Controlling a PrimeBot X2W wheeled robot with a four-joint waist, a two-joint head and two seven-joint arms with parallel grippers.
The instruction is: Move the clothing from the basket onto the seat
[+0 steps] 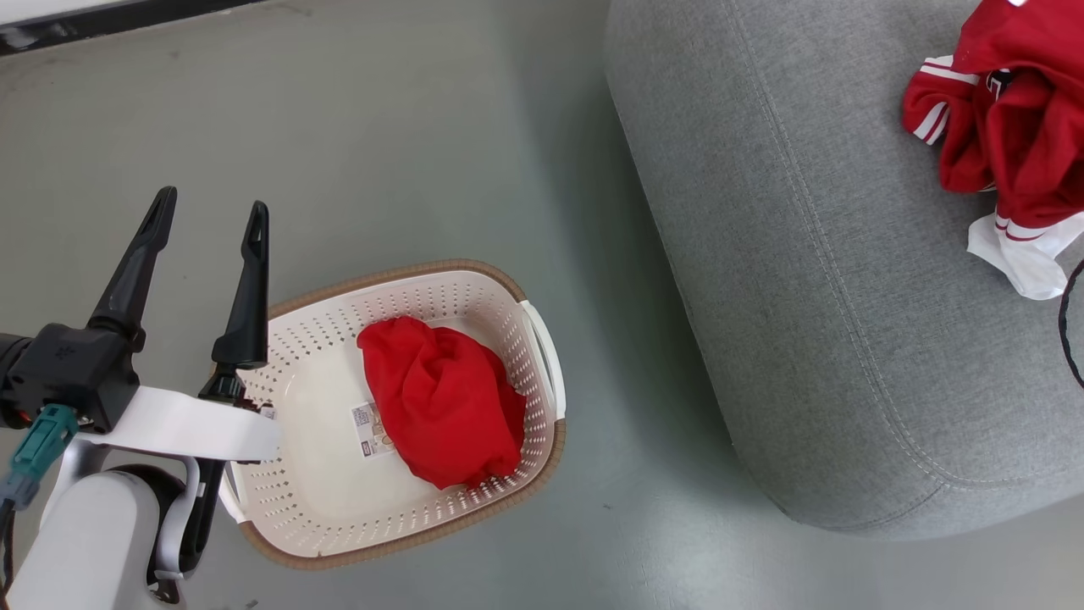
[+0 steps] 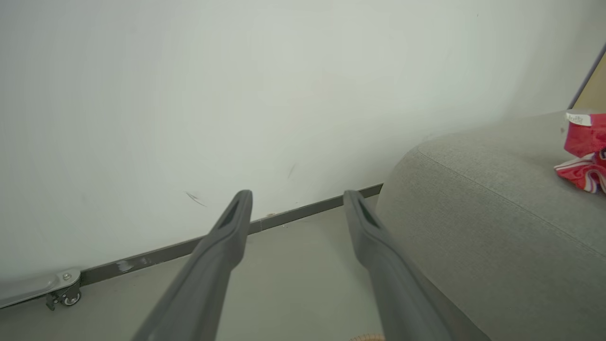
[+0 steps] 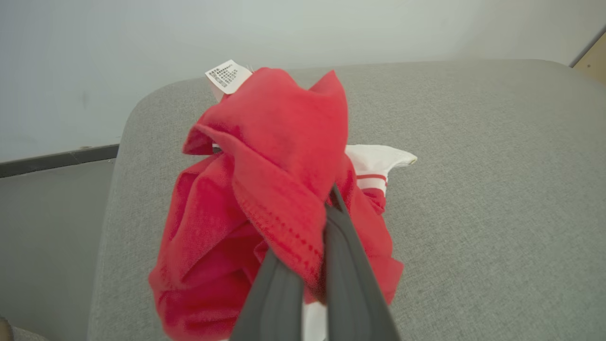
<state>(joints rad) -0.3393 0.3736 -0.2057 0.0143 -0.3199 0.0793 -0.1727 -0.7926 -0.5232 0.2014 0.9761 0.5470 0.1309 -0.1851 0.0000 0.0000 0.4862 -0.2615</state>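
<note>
Left claw (image 1: 212, 202) at eight o'clock gapes wide and empty beside the basket (image 1: 474, 296), which holds the plain red garment (image 1: 440, 402). At two o'clock on the seat (image 1: 804, 254), the right claw (image 3: 330, 203) pinches the striped red garment (image 3: 265, 156).

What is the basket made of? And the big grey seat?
Basket: looks like hard, smooth cream plastic, with rows of punched holes; its brown rim looks woven, perhaps moulded to look so. Seat: soft-looking grey woven cloth, matte, with stitched seams over rounded padding.
</note>
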